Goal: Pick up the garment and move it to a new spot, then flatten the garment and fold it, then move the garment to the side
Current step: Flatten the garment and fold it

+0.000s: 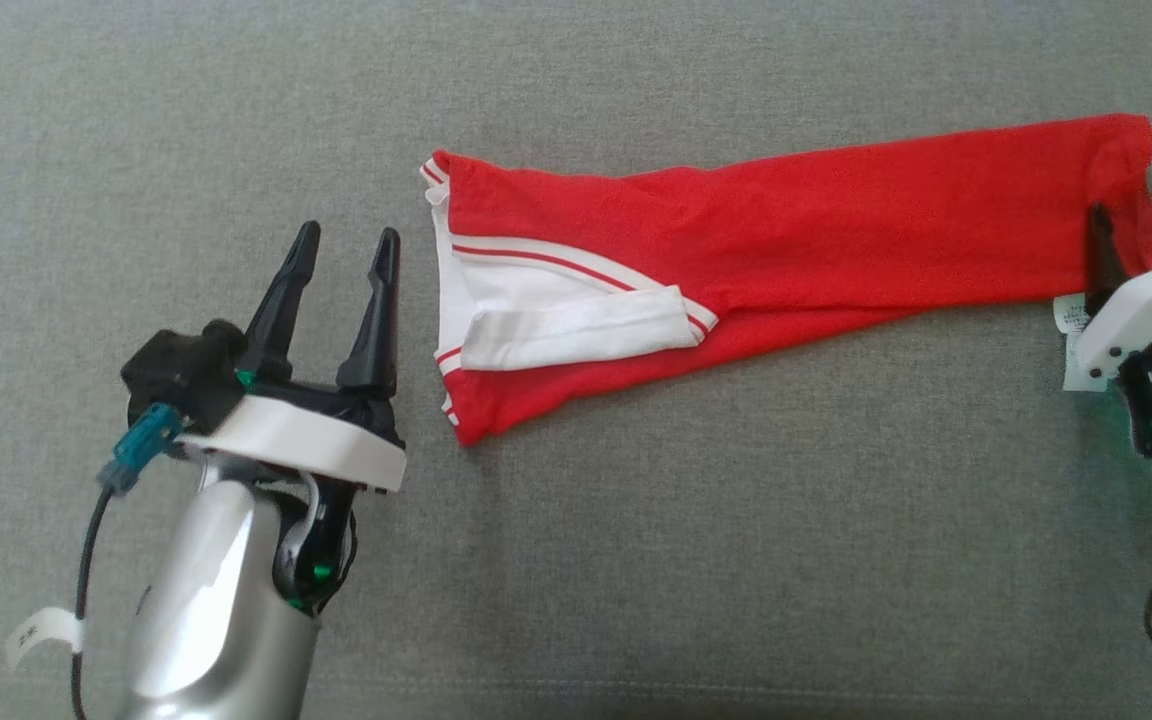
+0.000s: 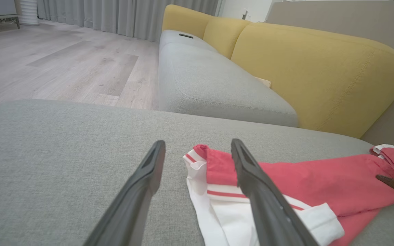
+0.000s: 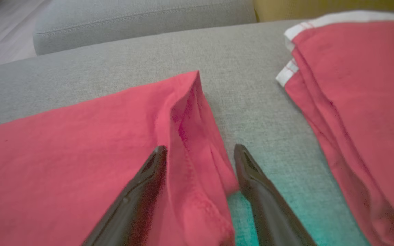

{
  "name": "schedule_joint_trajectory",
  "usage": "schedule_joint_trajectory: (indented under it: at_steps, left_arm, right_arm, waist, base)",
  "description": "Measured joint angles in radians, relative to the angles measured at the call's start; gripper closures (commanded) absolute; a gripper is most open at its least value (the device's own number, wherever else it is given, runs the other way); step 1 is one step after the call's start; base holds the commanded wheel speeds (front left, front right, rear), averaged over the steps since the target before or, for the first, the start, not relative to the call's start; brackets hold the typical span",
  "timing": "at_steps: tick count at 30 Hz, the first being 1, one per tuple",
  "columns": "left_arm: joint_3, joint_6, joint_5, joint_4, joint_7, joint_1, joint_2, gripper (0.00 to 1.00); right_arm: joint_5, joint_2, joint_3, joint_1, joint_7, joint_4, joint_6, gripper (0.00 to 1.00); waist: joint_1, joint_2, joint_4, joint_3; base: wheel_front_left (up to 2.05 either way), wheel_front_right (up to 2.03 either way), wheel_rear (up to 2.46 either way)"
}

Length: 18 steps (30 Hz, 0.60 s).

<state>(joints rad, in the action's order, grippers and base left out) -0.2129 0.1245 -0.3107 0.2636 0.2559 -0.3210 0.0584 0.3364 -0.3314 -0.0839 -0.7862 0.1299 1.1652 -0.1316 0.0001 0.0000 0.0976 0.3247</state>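
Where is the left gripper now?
Lower left of the head view: the left gripper is open above the grey cushion, just left of the red garment's white-trimmed end.

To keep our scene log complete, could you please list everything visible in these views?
Long folded fabric garment with white striped trim: one, red, flat on the cushion.
Printed label: one, white, at the garment's right end.
Further cloth with white edging: one, red, beyond the right gripper; cannot tell whether separate.
Upholstered cushion: one, grey, under the garment.
Sofa seat: one, grey, behind.
Sofa backs: yellow, along the seat.
Plank floor: pale wood, beside the sofa.
Curtains: grey, far end.
Left gripper: one, dark fingers, open, beside the garment's left end.
Right gripper: one, dark fingers, open, straddling the right hem.
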Motion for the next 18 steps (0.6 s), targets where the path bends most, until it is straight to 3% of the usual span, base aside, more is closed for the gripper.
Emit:
schedule_joint_trajectory:
  at_steps: [5, 6, 7, 18]
  left_arm:
    - [-0.003, 0.000, 0.000, 0.002, 0.000, -0.011, 0.000, 0.00]
    - [-0.003, 0.000, 0.000, 0.004, 0.000, -0.011, -0.001, 0.00]
    - [-0.003, 0.000, 0.000, 0.006, 0.000, -0.011, -0.001, 0.00]
    - [-0.004, 0.000, -0.009, 0.020, 0.000, -0.008, 0.000, 0.00]
  right_arm:
    - [-0.006, 0.016, 0.032, -0.045, -0.026, 0.055, 0.000, 0.00]
    - [-0.004, 0.022, 0.035, -0.050, -0.027, 0.058, 0.000, 0.40]
    - [-0.001, 0.030, 0.037, -0.052, -0.034, 0.060, 0.000, 1.00]
    - [0.068, 0.039, 0.045, -0.013, 0.001, 0.041, 0.000, 1.00]
  waist:
    - [0.0000, 0.0000, -0.003, 0.006]
    - [0.0000, 0.0000, -0.004, 0.005]
    - [0.0000, 0.0000, -0.007, 0.004]
    - [0.0000, 0.0000, -0.053, -0.038]
  base:
    - [0.00, 0.00, 0.00]
    - [0.00, 0.00, 0.00]
    - [0.00, 0.00, 0.00]
    - [0.00, 0.00, 0.00]
